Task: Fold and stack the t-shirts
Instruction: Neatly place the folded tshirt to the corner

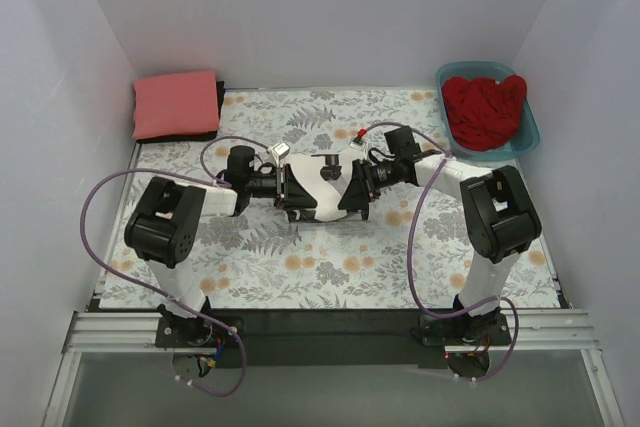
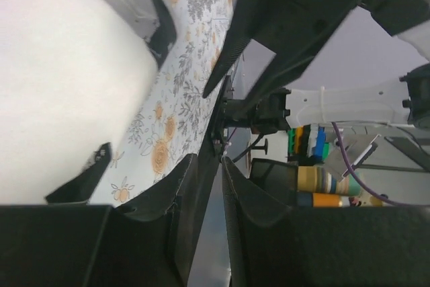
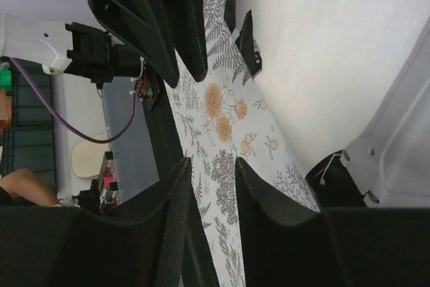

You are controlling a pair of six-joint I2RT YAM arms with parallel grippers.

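The white t-shirt (image 1: 318, 172) is lying at the middle of the floral table cloth (image 1: 330, 257), with both arms reaching in from either side. The left gripper (image 1: 290, 192) is sitting at its left edge, jaws drawn almost together and gripping nothing visible. The right gripper (image 1: 355, 192) is hovering at its right edge, jaws slightly parted and empty. The coral-pink t-shirt (image 1: 177, 104) is resting folded at the far-left corner. The red t-shirt (image 1: 485, 107) is lying crumpled inside the teal tub (image 1: 528, 137) at the far right.

No legible text or labels anywhere.
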